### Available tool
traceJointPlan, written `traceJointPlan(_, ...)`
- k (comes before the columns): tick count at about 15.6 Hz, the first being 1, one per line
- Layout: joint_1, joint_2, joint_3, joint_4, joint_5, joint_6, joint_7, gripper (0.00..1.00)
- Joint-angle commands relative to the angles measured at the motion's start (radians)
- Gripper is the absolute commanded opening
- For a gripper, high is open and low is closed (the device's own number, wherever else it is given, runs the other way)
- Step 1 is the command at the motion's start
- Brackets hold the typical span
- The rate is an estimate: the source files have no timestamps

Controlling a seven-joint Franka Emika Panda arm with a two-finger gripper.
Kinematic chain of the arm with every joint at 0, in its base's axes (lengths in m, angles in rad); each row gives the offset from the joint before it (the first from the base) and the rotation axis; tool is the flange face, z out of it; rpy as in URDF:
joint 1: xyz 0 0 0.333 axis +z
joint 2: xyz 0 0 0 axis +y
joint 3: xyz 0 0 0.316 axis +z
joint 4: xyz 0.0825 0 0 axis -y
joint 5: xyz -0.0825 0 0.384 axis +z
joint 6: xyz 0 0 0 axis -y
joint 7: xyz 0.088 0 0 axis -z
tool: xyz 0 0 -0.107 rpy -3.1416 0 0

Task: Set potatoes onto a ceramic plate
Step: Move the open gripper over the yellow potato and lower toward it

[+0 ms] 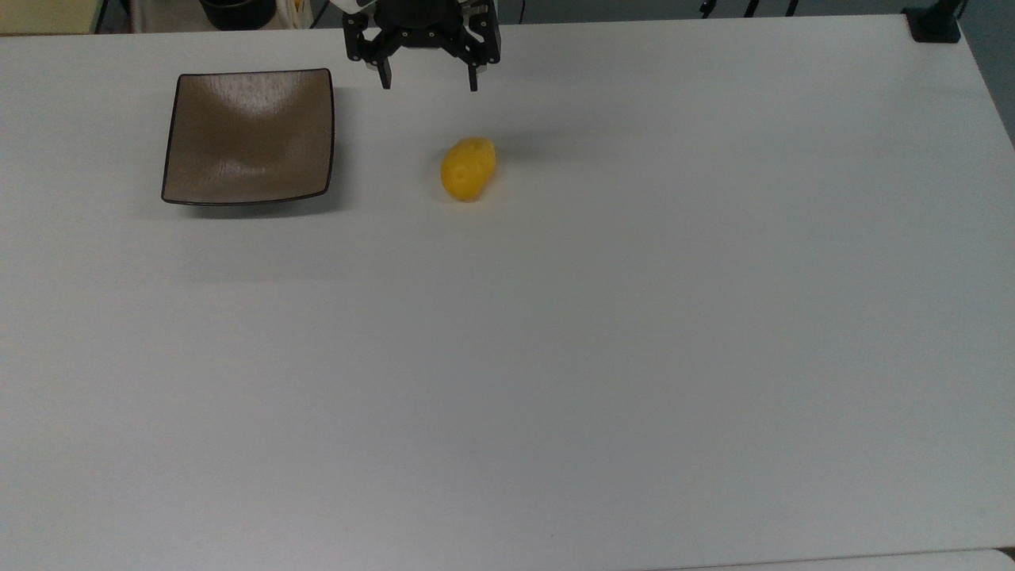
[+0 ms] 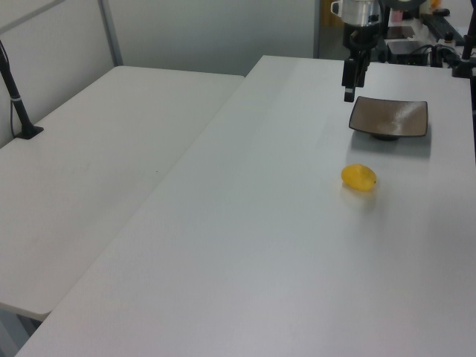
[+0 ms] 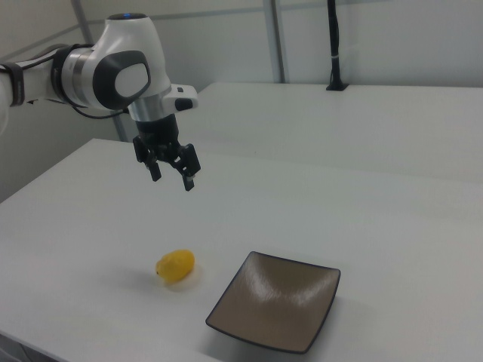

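The potatoes [image 1: 468,168] are one small yellow oval lump lying on the white table, also seen as the potatoes [image 2: 359,177] and the potatoes [image 3: 176,265]. The square brown ceramic plate [image 1: 248,136] sits to the top view's left of it, with nothing on it; the plate [image 2: 389,117] and the plate [image 3: 275,302] show the same. My gripper [image 1: 429,82] hangs open and holds nothing, well above the table between the two, near the far edge. The gripper [image 3: 173,177] is high over the potato in the right view, and the gripper [image 2: 349,92] is beside the plate in the left view.
A second white table [image 2: 97,171] adjoins on the left view's left, with a black post [image 2: 16,97] clamped at its edge. A black clamp [image 1: 934,24] sits at the top view's upper right corner. Wide bare table surface [image 1: 555,357] spreads in front of the potato.
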Motion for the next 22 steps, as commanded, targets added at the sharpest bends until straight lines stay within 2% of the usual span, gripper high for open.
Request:
traceJointPlan(1, 0.015, -0.027, -0.016, -0.043, 0.023, -0.007, -0.115, 1.00)
traceJointPlan(8, 0.022, -0.038, -0.004, -0.117, 0.023, 0.076, -0.120, 1.00)
traceJointPlan(12, 0.036, -0.035, 0.022, -0.216, 0.023, 0.171, -0.120, 1.00)
traceJointPlan(15, 0.036, -0.030, 0.026, -0.262, 0.023, 0.184, -0.100, 1.00)
traceJointPlan(19, 0.030, -0.023, 0.024, -0.288, 0.025, 0.202, 0.027, 1.00)
traceJointPlan(22, 0.027, -0.018, 0.024, -0.347, 0.036, 0.312, 0.124, 1.00)
